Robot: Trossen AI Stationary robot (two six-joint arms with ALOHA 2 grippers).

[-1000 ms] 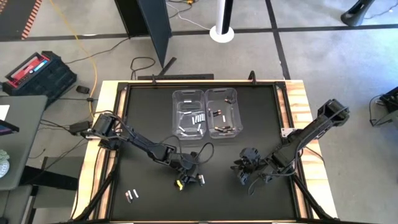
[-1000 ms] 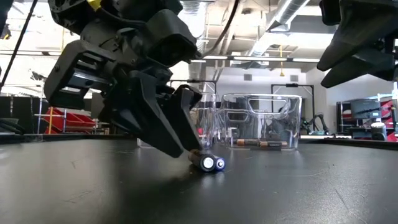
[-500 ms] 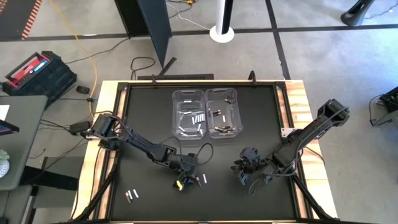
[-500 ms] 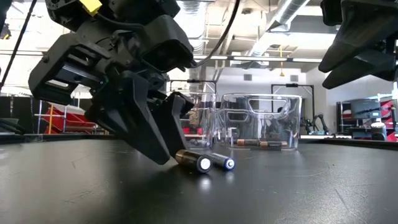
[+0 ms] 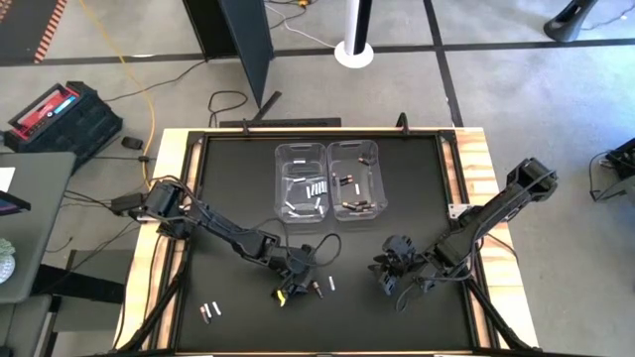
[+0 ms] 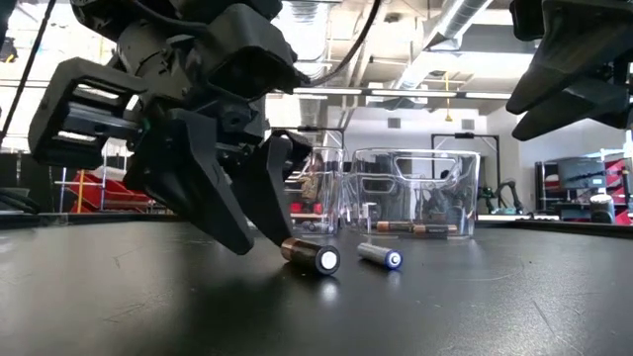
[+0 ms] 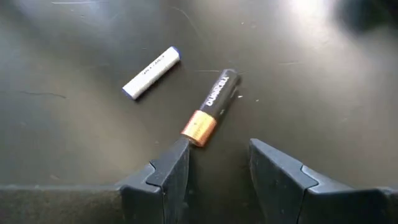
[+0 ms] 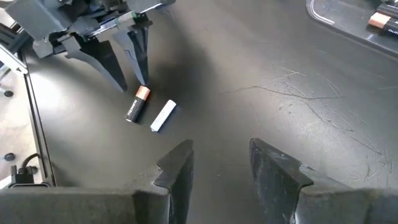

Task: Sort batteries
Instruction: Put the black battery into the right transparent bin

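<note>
The black table (image 5: 228, 178) is bordered by a wooden frame. Two clear bins (image 5: 328, 179) stand side by side toward the far edge; this report takes them as landmark. The surface between the bins and both grippers is bare, with open room on the near side of the table.

Left gripper (image 5: 298, 288): positioned on the near side of the bins, lowered to the table. Its fingers (image 7: 171, 171) stand apart with nothing between them. One fingertip sits at, or just touching, the copper end of a dark battery (image 7: 211, 107); contact cannot be confirmed. Nothing is held.

Right gripper (image 5: 389, 286): near side of the bins, off to the right, raised above the table in the low view. Fingers (image 8: 177, 165) parted, empty, touching nothing.

Batteries: the dark cell with copper band lies flat just in front of the left gripper. A white battery (image 7: 152, 72) lies flat just beside it, apart from it and at an angle. Three further batteries (image 5: 209, 311) lie together well to the left of the bins' near side, close to the table's near edge. Light cells lie in the left bin (image 5: 302, 180), dark copper-toned cells in the right bin (image 5: 355, 178).
</note>
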